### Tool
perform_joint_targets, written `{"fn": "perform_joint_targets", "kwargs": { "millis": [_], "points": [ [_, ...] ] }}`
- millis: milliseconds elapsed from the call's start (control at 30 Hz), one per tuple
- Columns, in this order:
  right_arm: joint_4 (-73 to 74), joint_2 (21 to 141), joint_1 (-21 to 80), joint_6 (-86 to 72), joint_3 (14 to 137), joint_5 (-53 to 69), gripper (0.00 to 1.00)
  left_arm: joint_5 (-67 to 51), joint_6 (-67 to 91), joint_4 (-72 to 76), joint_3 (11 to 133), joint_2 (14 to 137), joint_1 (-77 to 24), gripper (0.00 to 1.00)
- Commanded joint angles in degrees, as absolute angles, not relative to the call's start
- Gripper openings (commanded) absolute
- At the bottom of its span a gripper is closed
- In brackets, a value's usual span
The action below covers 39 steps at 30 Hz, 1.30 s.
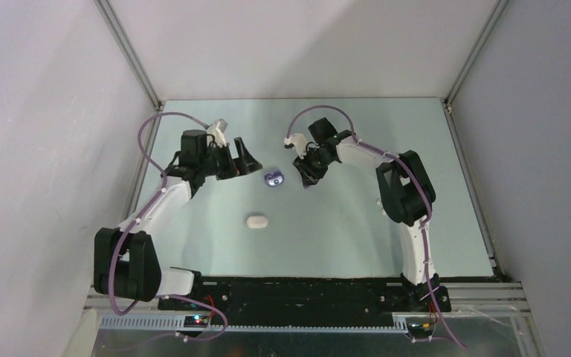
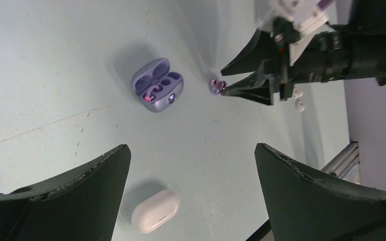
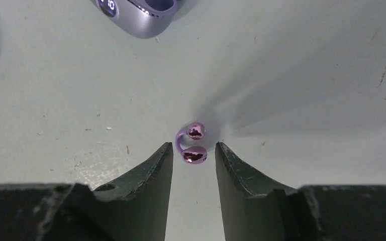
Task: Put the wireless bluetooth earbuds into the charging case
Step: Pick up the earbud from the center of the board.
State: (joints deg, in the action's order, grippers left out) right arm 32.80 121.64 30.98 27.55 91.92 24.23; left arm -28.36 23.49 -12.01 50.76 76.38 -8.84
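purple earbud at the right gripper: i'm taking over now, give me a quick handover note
Right gripper: open, fingertips either side of the loose purple earbud, not yet closed.
Left gripper: open, empty.
Purple case: open, one bud seems seated in it.
White case: shut; two white earbuds lie loose beyond the right gripper.
To do: grasp and seat this bud, then open the white case and load both white buds.

The open case (image 2: 157, 85) is glossy lilac, with a pinkish-red glint inside. The earbud (image 3: 193, 143) is shiny translucent purple. The closed case (image 2: 154, 211) is plain white. The tabletop (image 2: 40, 60) is pale grey-green and faintly scuffed. The left gripper (image 2: 191, 150) and right gripper (image 2: 226, 80) are black.
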Motion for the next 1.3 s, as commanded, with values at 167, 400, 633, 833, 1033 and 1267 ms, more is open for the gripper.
{"fn": "perform_joint_targets", "kwargs": {
  "millis": [167, 400, 633, 833, 1033, 1267],
  "points": [
    [37.8, 122.6, 31.4, 28.6, 95.6, 22.6, 0.42, -32.4, 26.6, -11.2, 55.0, 75.6, -8.8, 0.96],
    [38.2, 123.7, 32.1, 28.0, 96.4, 21.2, 0.39, -32.8, 27.7, -8.6, 53.2, 74.8, -8.6, 0.89],
    [38.6, 124.8, 33.0, 28.1, 97.2, 19.4, 0.33, -32.8, 27.5, -7.4, 52.7, 74.4, -8.6, 0.87],
    [39.1, 124.6, 33.1, 28.5, 97.1, 20.0, 0.21, -32.6, 22.1, -9.1, 53.9, 74.1, -8.6, 0.84],
    [42.8, 120.1, 28.9, 27.9, 97.6, 32.7, 0.1, -35.9, 9.9, -8.2, 54.2, 71.3, -8.6, 0.83],
    [56.4, 115.5, 21.1, 21.7, 105.1, 63.2, 0.1, -45.2, -28.3, -7.4, 51.7, 61.5, -13.0, 0.81]
  ]
}}
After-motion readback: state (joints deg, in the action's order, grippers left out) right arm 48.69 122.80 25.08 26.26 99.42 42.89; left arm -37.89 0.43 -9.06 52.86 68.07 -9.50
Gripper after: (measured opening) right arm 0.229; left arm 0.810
